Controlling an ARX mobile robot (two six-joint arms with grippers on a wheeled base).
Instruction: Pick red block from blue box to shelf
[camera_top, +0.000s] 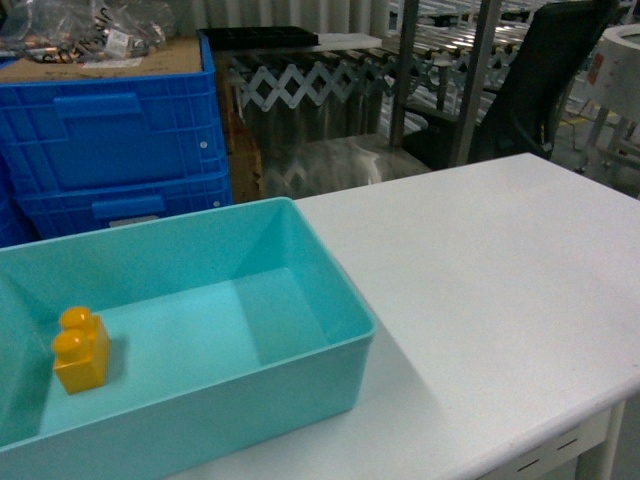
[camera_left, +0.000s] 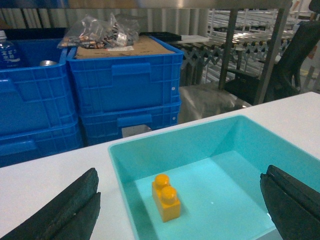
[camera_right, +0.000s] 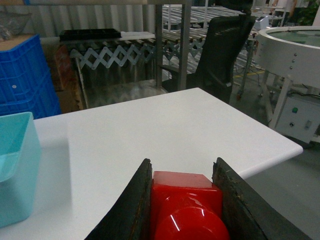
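We found the right end effector clamped on the red block, its pads pressed to both sides, held above the white table and clear of the blue box. The left end effector hung wide apart over the box, gripping nothing; only a yellow block lay inside. We judged the pick done and the carry in hand. No shelf for the job could be made out, only steel uprights behind the table, to the right of the blue crates. Next move, as we read it: carry the block away from the box toward the shelf, keeping the grip firm, then lower and release.
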